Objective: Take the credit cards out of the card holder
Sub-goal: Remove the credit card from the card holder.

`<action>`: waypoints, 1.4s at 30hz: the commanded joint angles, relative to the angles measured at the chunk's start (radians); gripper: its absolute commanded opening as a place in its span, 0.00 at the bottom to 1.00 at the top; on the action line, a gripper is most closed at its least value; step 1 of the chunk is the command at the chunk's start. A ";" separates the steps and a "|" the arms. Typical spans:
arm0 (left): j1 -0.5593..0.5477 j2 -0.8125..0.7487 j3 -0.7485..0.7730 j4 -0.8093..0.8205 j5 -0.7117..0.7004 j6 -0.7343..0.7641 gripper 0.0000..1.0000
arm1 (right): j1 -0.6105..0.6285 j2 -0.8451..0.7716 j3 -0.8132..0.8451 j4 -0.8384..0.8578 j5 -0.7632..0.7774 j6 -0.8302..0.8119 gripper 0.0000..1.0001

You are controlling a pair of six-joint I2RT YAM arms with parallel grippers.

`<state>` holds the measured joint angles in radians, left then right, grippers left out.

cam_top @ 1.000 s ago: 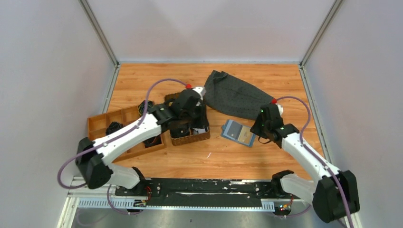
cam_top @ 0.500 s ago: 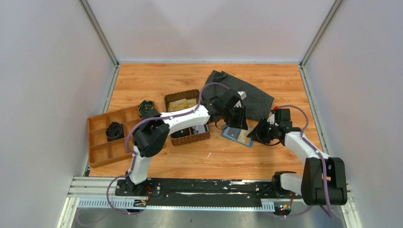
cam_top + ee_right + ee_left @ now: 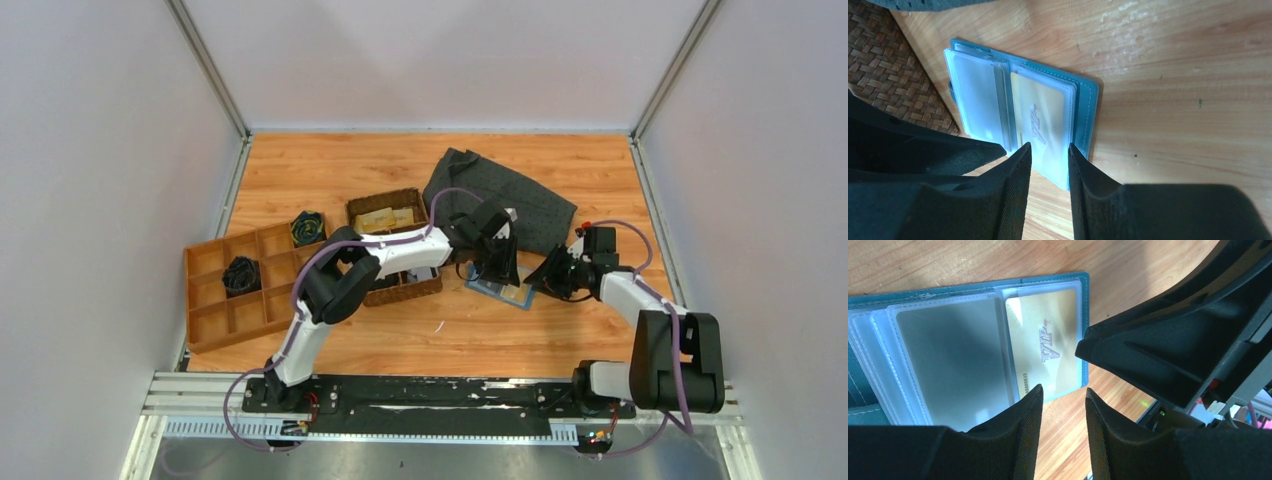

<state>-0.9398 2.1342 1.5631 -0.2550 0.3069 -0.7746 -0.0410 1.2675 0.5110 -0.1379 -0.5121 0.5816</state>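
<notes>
The left pincer (image 3: 497, 268) hangs released, fingers parted, over the open teal card holder (image 3: 506, 292). The holder lies flat on the wooden surface (image 3: 450, 335), at 4 o'clock from the woven basket (image 3: 385, 197). A gold credit card (image 3: 1048, 340) sits in its clear sleeve. At the holder's 3 o'clock, the right pincer (image 3: 1049, 147) is also released.

Left claw (image 3: 1063, 392), right claw (image 3: 1049, 147): matte black wedge fingers, fine-ribbed inner faces. Behind each claw: black wrist housing, then white shell links with black joints. Thin purple cable (image 3: 683, 375) runs back from each claw. Small red cap (image 3: 583, 225) just behind right claw. Farthest from claws: black base blocks (image 3: 600, 380).
</notes>
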 commanded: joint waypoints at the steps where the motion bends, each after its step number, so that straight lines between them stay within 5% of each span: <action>1: 0.016 0.034 -0.024 0.007 0.008 0.000 0.40 | -0.020 0.034 -0.026 0.047 -0.019 -0.005 0.35; 12: 0.017 0.040 -0.047 -0.017 -0.025 0.028 0.37 | -0.051 0.021 -0.063 0.124 -0.084 0.031 0.27; 21: 0.015 -0.116 -0.043 -0.101 -0.109 0.089 0.37 | -0.053 -0.006 -0.095 0.268 -0.212 0.087 0.17; 26: 0.031 -0.160 -0.021 -0.246 -0.284 0.131 0.39 | -0.053 -0.014 -0.063 0.128 -0.082 0.044 0.27; 30: 0.064 -0.132 -0.036 -0.242 -0.236 0.141 0.41 | -0.053 -0.044 -0.060 0.053 0.000 0.016 0.35; 42: 0.064 -0.072 -0.073 -0.133 -0.138 0.124 0.39 | -0.054 -0.027 -0.082 0.040 -0.004 -0.012 0.36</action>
<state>-0.8726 2.0415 1.5082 -0.4400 0.1154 -0.6495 -0.0811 1.2190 0.4389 -0.0742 -0.5232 0.5941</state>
